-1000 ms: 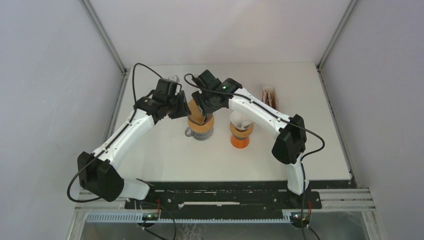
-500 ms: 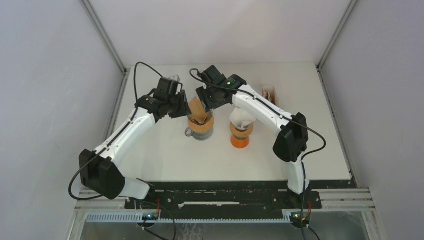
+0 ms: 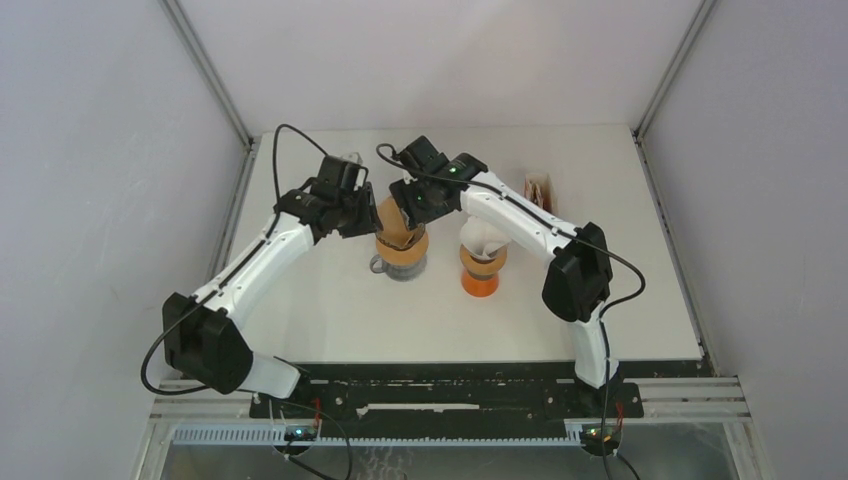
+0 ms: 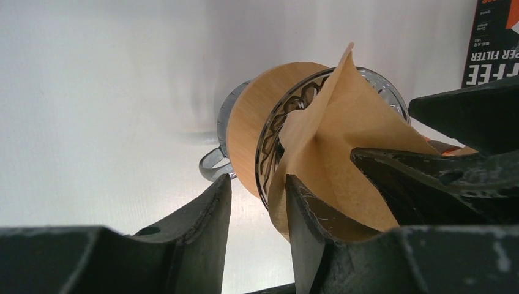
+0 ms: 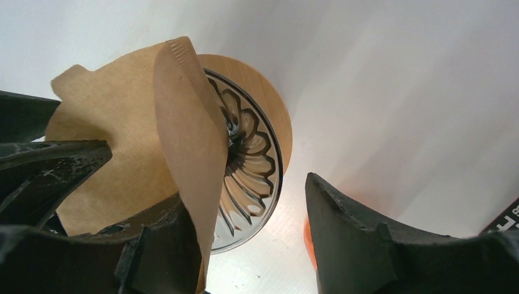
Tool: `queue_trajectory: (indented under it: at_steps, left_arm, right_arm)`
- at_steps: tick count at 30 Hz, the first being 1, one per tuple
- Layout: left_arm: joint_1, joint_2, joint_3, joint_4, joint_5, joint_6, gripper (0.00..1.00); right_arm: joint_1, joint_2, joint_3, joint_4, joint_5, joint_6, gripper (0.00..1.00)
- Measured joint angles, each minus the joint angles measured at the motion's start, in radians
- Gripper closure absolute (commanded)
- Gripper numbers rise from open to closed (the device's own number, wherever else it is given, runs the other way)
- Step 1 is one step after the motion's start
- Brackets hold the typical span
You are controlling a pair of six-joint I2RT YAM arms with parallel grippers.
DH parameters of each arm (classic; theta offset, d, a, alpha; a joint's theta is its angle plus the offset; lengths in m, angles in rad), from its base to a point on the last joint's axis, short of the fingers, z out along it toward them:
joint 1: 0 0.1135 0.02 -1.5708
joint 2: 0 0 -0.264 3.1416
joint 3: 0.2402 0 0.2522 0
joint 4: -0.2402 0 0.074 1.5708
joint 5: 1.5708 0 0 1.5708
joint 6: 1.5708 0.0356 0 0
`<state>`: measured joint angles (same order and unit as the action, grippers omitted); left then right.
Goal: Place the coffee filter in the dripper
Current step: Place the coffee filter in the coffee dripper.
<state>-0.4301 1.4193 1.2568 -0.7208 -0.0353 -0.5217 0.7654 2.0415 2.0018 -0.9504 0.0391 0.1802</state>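
- My left fingers (image 4: pixel 205 245), at the dripper's (image 3: pixel 400 252) 10 o'clock, are standing part open, empty.
- My right fingers (image 5: pixel 355 239), at 1 o'clock, are gaping wide.
- The filter (image 4: pixel 343 141) is sitting in the dripper.

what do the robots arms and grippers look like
The left arm and right arm match: white links, bulky black joint housings, a thin black cable looping along each. A small green light glows near the right wrist. The left gripper and right gripper each have two black fingers, scuffed pale at the edges.
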Motion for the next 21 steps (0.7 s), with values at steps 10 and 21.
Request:
queue_trajectory:
  at_steps: [10, 21]
  left_arm:
    - [0.000, 0.012, 0.000, -0.001, -0.011, 0.007, 0.57]
    - [0.000, 0.024, 0.000, -0.001, -0.014, 0.007, 0.57]
  right_arm:
    - [-0.007, 0.026, -0.050, 0.028, -0.003, 0.000, 0.34]
    - [-0.006, 0.043, -0.064, 0.044, -0.011, -0.003, 0.34]
